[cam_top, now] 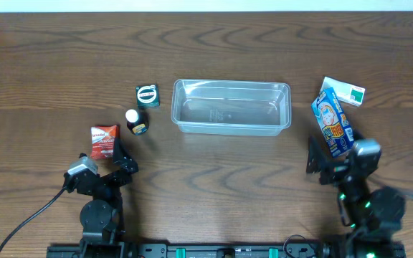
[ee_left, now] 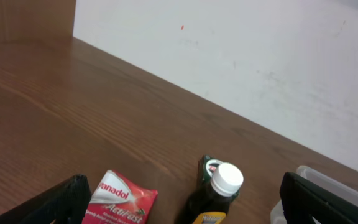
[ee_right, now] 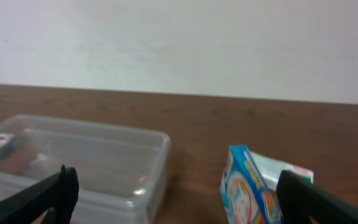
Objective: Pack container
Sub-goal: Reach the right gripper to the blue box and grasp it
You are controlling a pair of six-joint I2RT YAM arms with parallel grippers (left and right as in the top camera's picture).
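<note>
Container [cam_top: 228, 111] sits in the middle of the wooden table [cam_top: 206, 193], slightly toward the far side, its long side running left to right. It is a clear, shallow plastic tub with rounded corners and a rim, and only its bare floor shows inside.

Left of the container stand 3 small items. A dark green box [cam_top: 147, 95] with a round emblem on top lies near the tub's far-left corner. Just near of it stands a small dark bottle [cam_top: 136, 120] with a white cap, upright. Farther left and nearer lies a red Panadol box [cam_top: 103, 141].

The left gripper [cam_top: 106, 163] is raised at the near-left, its fingers spread wide and grasping nothing. From the left wrist camera the Panadol box and the bottle show between the 2 fingers, with the green box behind the bottle and a corner of the container at the right edge.

Right of the container lie 2 more boxes: a blue printed box [cam_top: 333, 123], tilted, and a white and green box [cam_top: 345, 91] touching or just beside its far end.

The right gripper [cam_top: 333, 161] sits at the near-right, just near of the blue box, fingers released and wide apart, holding nothing.
</note>
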